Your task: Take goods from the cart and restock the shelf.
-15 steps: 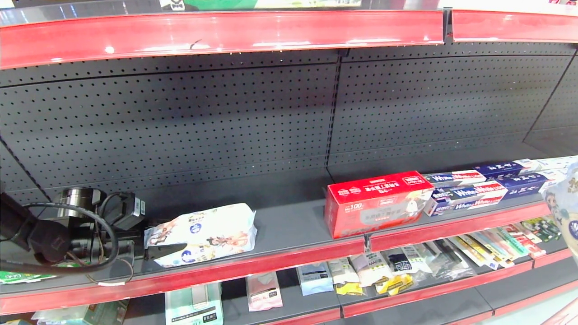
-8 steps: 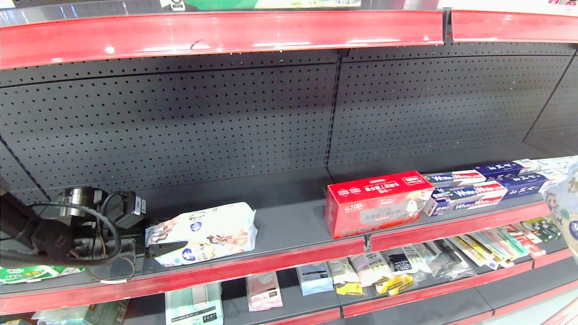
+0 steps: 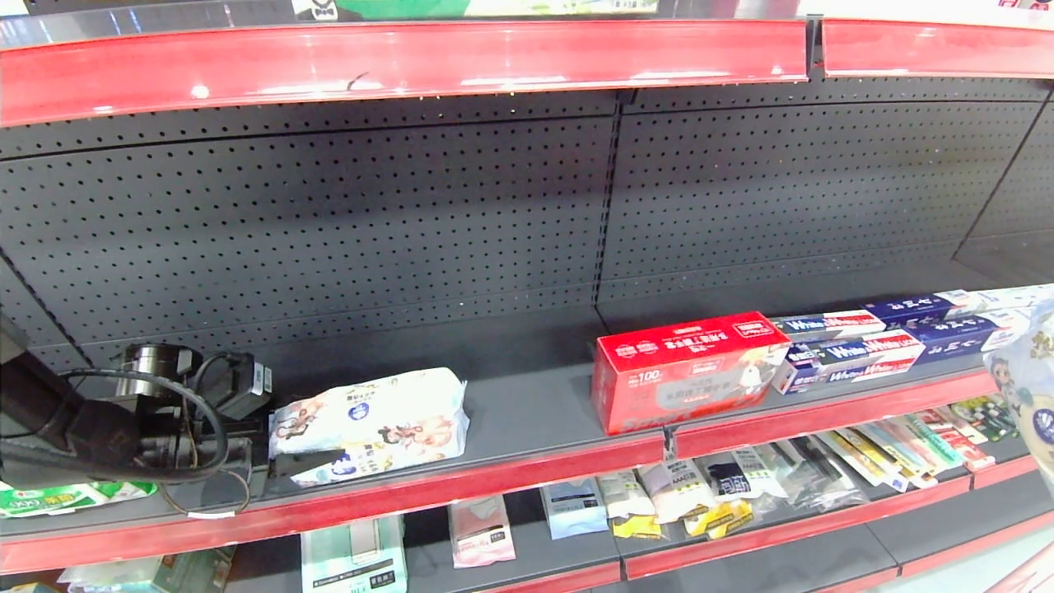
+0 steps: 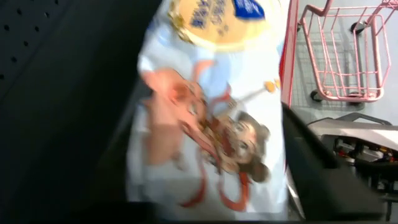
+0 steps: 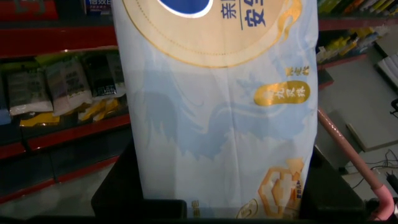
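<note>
A white wipes pack (image 3: 375, 422) with cartoon print lies flat on the grey middle shelf (image 3: 527, 412), near its left end. My left gripper (image 3: 321, 436) comes in from the left and is opening around the pack's near end, one dark finger (image 3: 309, 458) along its front side. In the left wrist view the same wipes pack (image 4: 211, 124) sits between the jaws of my left gripper (image 4: 211, 165). My right gripper (image 5: 227, 196) is shut on a second wipes pack (image 5: 217, 106), which hangs at the far right second pack (image 3: 1029, 387), in front of the shelf.
A red box (image 3: 683, 371) and blue-and-white boxes (image 3: 856, 350) stand to the right on the same shelf. Green packets (image 3: 58, 498) lie at its left end. Small goods fill the lower shelf (image 3: 700, 494). A pink cart (image 4: 339, 56) stands behind me.
My left arm has edged a little to the right along the shelf, nudging the pack's near end with it. The second pack at the right edge has hardly moved.
</note>
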`<state>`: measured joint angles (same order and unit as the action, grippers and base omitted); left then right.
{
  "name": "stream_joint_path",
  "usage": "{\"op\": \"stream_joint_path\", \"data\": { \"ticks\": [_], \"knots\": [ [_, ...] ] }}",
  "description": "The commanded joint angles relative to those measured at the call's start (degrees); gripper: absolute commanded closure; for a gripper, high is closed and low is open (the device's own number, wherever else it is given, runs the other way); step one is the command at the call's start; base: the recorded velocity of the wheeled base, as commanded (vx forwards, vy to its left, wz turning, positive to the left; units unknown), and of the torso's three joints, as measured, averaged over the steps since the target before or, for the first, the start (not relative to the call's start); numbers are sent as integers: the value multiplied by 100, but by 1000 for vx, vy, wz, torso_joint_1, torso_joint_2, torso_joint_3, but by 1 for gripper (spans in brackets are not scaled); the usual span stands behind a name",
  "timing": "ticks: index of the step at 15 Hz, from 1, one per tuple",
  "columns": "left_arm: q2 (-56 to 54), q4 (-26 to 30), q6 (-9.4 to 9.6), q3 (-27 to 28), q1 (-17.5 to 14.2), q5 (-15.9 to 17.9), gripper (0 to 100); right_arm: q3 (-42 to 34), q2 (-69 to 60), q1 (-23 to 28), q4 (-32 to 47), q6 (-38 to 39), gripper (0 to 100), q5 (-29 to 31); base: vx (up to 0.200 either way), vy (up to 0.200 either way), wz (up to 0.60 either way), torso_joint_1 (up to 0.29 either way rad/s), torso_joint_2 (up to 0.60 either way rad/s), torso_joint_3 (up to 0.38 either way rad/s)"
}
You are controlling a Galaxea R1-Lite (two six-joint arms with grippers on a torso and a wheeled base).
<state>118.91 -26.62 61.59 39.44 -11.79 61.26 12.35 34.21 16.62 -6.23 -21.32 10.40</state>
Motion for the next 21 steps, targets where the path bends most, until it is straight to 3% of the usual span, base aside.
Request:
{"op": "stream_joint_path", "data": {
  "ticks": [1,5,7,10,13,15,16,18,19,20,21],
  "knots": [
    [10,8,-24,-15,-8,27,0,-13,7,0,-1,-4,100,-3,0,0,0,0,0,0],
    [-17,-9,-24,-6,-34,35,0,-22,7,-9,-1,-4,100,-3,0,0,0,0,0,0],
    [-166,-9,-121,11,-131,71,0,-31,-19,0,-1,-4,100,-3,0,0,0,0,0,0],
    [-579,-18,-586,-6,-166,79,0,-92,-37,-9,-1,-4,100,-12,0,0,0,0,0,0],
    [-799,-36,-894,20,-227,62,0,-127,-46,-9,-1,14,100,-20,0,0,0,0,0,0],
    [-1124,-89,-1413,-6,-271,53,0,-136,-19,-18,-1,23,100,-38,0,0,0,0,0,0],
    [-1353,-212,-2072,-6,-298,-79,0,-145,7,-27,-1,40,100,-47,0,0,0,0,0,0],
    [-1546,-581,-2889,-156,-271,-641,0,-233,-37,-27,-1,49,100,-47,0,0,0,0,0,0],
    [-1564,-739,-3039,-217,-271,-826,0,-251,-54,-18,-1,49,100,-47,0,0,0,0,0,0],
    [-1537,-1363,-3452,-437,-271,-1397,0,-286,-116,0,-1,49,100,-38,0,0,0,0,0,0],
    [-1528,-1653,-3680,-542,-271,-1687,0,-294,-125,8,-1,49,100,-38,0,0,0,0,0,0]
  ]
}}
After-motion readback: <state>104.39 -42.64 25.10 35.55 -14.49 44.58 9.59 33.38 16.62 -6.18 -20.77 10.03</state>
